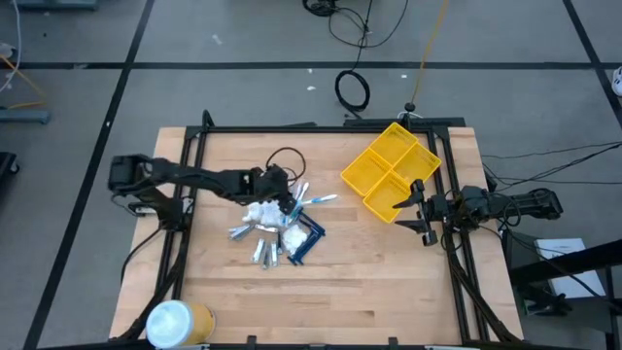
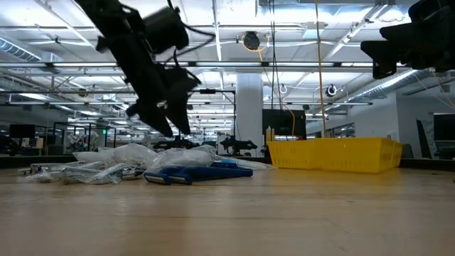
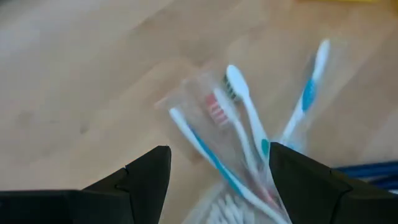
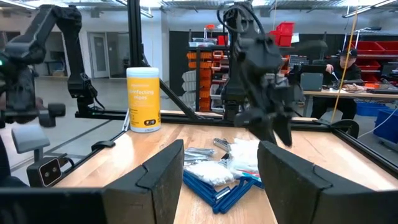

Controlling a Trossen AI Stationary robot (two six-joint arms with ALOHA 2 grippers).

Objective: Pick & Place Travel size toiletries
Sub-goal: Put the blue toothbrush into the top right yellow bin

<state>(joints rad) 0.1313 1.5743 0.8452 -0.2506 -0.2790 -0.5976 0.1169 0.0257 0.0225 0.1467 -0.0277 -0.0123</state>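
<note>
Toiletries pile [image 1: 277,231]: one heap near the middle of the wooden table [image 1: 321,292].
- Toothbrushes [image 3: 249,124]: at least three in clear wrap, white handles with blue, one with red bristles; they lie at the edge of the heap nearest the bin.
- Dark blue razors [image 1: 307,239]: two or three in a bundle; exact count unclear.
- Silvery tubes [image 1: 264,253]: about four, side by side.
- White plastic packets [image 1: 260,212]: two or three, crumpled.

Yellow bin [image 1: 392,171]: one, four compartments, at the table's right rear.
Wipes canister [image 1: 178,324]: one, lying at the near left corner.

Left gripper [image 1: 283,193]: over the toothbrushes, fingers spread wide, holding nothing.
Right gripper [image 1: 418,210]: beside the bin, raised, fingers parted, empty.
</note>
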